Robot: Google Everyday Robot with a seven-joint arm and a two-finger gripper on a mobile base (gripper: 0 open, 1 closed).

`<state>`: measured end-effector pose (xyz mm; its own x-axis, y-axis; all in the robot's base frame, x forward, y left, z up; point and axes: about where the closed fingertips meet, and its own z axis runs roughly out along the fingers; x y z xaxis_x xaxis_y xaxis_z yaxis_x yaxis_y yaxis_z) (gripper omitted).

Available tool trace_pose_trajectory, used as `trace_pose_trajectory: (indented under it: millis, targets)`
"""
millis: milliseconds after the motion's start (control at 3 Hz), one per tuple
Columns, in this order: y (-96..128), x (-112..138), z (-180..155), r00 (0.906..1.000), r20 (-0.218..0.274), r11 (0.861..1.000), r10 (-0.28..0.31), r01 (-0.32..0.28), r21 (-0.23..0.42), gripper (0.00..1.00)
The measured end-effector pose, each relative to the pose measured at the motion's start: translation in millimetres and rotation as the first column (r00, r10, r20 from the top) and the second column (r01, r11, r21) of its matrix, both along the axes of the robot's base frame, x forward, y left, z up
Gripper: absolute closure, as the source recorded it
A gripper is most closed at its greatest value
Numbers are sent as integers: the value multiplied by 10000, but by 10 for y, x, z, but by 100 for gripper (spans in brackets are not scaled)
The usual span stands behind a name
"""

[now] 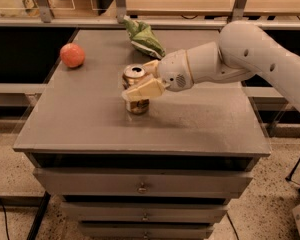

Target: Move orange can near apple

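Observation:
The orange can stands upright near the middle of the grey table, its silver top showing. My gripper reaches in from the right and is closing, with the can between its two fingers. One cream finger crosses the can's front and the other finger is behind its top. The apple sits at the table's far left, well apart from the can.
A wrinkly green snack bag lies at the table's far edge, just behind the gripper. My white arm spans the right side above the table. Drawers are below the tabletop. A shelf runs behind the table.

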<state>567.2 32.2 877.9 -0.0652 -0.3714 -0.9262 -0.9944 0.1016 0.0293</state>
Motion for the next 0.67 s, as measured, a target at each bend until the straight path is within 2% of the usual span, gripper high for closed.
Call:
trace_pose_trajectory:
  millis: [333, 667]
  targets:
    - [23, -7, -3, 10000, -9, 10000, 47, -47, 1, 87]
    - [44, -14, -4, 10000, -14, 10000, 90, -90, 4, 100]
